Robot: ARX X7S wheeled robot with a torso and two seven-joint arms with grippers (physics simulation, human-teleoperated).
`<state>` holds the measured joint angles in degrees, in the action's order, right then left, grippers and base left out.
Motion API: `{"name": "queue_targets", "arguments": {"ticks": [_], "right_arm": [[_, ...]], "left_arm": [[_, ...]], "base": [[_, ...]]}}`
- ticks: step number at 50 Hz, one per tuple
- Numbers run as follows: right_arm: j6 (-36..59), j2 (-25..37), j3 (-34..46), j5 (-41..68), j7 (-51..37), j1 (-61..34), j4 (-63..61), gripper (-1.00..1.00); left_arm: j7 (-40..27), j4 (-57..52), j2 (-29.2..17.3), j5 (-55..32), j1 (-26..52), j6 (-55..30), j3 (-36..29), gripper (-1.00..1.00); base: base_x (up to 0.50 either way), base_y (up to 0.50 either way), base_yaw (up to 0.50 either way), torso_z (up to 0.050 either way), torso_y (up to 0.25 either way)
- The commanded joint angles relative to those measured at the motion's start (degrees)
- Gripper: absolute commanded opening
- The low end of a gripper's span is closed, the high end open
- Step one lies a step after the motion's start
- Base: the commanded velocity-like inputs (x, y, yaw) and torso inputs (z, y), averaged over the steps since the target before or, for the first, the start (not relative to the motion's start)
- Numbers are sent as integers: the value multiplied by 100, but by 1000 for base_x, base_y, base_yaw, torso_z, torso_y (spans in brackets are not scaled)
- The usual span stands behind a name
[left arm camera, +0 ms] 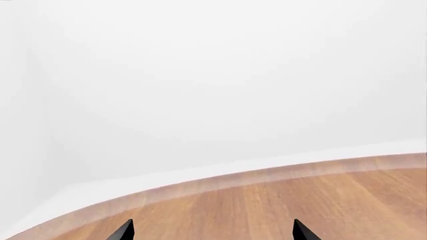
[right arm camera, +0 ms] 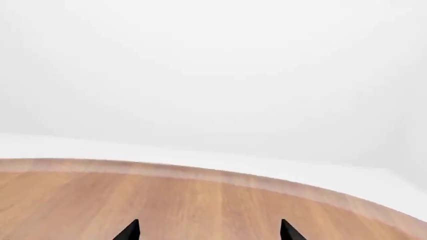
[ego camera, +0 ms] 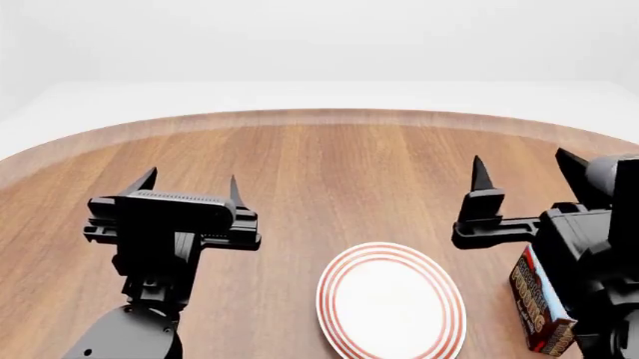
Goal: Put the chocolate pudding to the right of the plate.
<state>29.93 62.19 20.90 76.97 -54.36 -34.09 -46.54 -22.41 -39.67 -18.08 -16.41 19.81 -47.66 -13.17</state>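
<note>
Plate (ego camera: 391,304) x1 | chocolate pudding (ego camera: 538,304) x1, at its right | grippers x2, both spread

The table (ego camera: 330,164) is round with a wood-grain top and a paler rim, filling most of the head view from its curved far edge near the upper middle down to the bottom. Two things lie directly on it. The plate (ego camera: 391,301) sits flat at the lower centre. Just right of it, at the lower right corner, rests the chocolate pudding (ego camera: 537,307), close to the plate but not touching it.
</note>
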Motion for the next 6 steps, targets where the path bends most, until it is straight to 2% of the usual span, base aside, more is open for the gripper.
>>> {"name": "queue_targets", "arguments": {"ticks": [1, 6], "right_arm": [[299, -406, 370, -539, -126, -154, -304, 100], [313, -488, 419, -600, -59, -187, -256, 100]], "left_arm": [[-20, -36, -14, -24, 26, -18, -19, 100], [-29, -56, -26, -34, 38, -35, -24, 100]], "base": [[0, 0, 0, 0, 0], [0, 0, 0, 0, 0]]}}
